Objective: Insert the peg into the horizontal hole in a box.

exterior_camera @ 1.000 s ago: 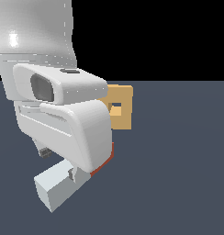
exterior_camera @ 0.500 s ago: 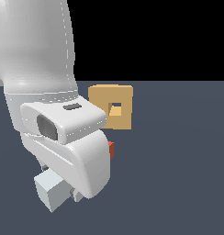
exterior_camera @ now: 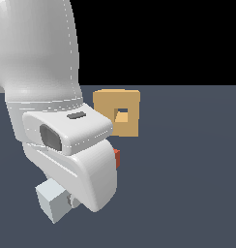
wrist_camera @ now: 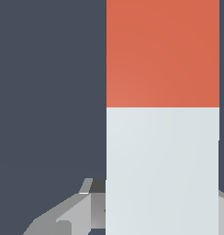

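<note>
The peg is held by my gripper (wrist_camera: 162, 206). In the wrist view its pale grey-white part (wrist_camera: 162, 170) runs out from between the grey fingers (wrist_camera: 70, 215) to its red-orange end (wrist_camera: 162, 53). In the exterior view only the red tip (exterior_camera: 117, 158) and the pale end (exterior_camera: 52, 201) show past my arm, and the peg lies about level above the floor. The tan box (exterior_camera: 132, 104) stands upright beyond the red tip, apart from it. Its square hole (exterior_camera: 122, 116) faces the camera. The gripper's fingers are mostly hidden behind my hand in the exterior view.
My large white arm (exterior_camera: 42, 72) fills the exterior view's left and covers the box's lower left corner. The dark grey floor (exterior_camera: 187, 169) stretches to the exterior view's right.
My wrist has moved down in the exterior view and uncovered more of the box. The peg's red tip has stayed where it was. Little differs from half a second ago.
</note>
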`<state>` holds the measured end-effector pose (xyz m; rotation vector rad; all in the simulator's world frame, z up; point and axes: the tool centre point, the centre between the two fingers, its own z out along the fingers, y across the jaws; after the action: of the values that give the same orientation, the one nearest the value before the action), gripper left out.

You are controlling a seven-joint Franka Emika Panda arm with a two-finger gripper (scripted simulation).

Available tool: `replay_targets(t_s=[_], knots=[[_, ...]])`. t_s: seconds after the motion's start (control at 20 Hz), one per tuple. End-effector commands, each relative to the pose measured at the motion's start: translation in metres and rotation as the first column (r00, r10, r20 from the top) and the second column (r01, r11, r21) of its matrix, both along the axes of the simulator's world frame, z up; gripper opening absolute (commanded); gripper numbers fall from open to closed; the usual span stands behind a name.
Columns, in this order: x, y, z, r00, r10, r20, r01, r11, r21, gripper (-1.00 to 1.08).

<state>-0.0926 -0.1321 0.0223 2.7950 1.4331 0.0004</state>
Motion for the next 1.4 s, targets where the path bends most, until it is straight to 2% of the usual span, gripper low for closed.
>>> replay_targets(t_s=[0.0, 0.35, 0.65, 0.8, 1.0, 1.35], knots=[[0.0, 0.0, -0.001, 1.0, 0.0, -0.001, 0.0, 1.0, 0.0, -1.0], [0.007, 0.006, 0.004, 1.0, 0.031, 0.0, -0.031, 1.0, 0.0, -1.0], [0.034, 0.032, 0.018, 0.988, 0.155, -0.001, -0.155, 0.988, -0.002, -1.0], [0.054, 0.056, 0.03, 0.967, 0.253, -0.001, -0.253, 0.967, -0.003, -1.0], [0.076, 0.091, 0.045, 0.925, 0.38, -0.001, -0.38, 0.925, -0.002, -1.0], [0.093, 0.132, 0.06, 0.861, 0.509, -0.001, -0.509, 0.861, -0.001, -1.0]])
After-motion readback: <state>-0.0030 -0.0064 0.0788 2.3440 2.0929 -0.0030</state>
